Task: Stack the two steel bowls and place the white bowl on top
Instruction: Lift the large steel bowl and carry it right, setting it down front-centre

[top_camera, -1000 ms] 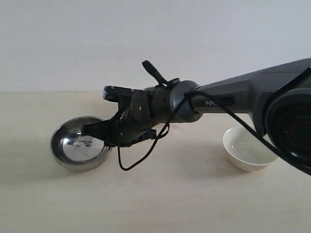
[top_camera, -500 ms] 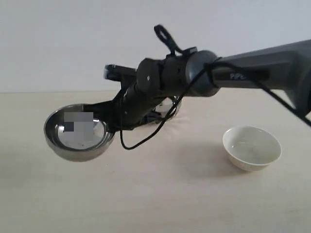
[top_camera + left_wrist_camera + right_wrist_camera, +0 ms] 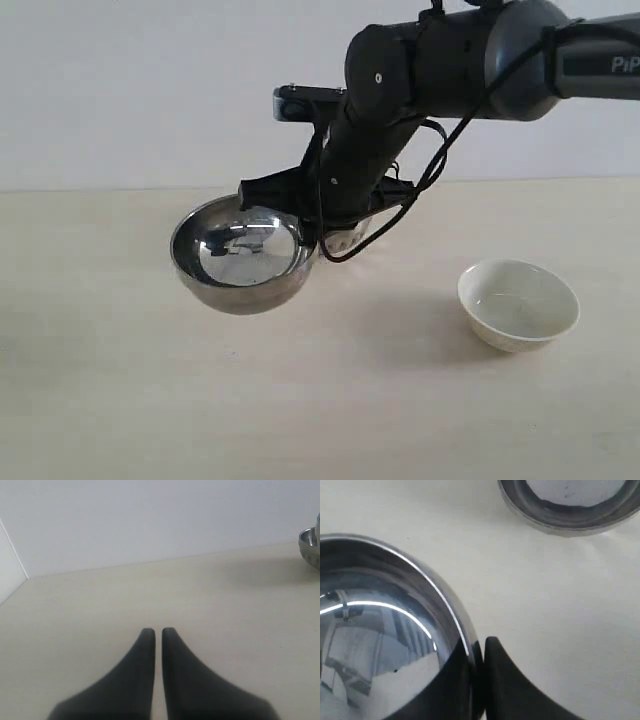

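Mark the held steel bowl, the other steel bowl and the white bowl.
Held steel bowl [image 3: 245, 255], exterior view, inner wall.
Other steel bowl [image 3: 570, 492], right wrist view, inside.
White bowl [image 3: 518, 300], exterior view, inside.

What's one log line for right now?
right tool: shut on steel bowl rim, bowl in air | other steel bowl: on table | white bowl: on table | left tool: shut, empty
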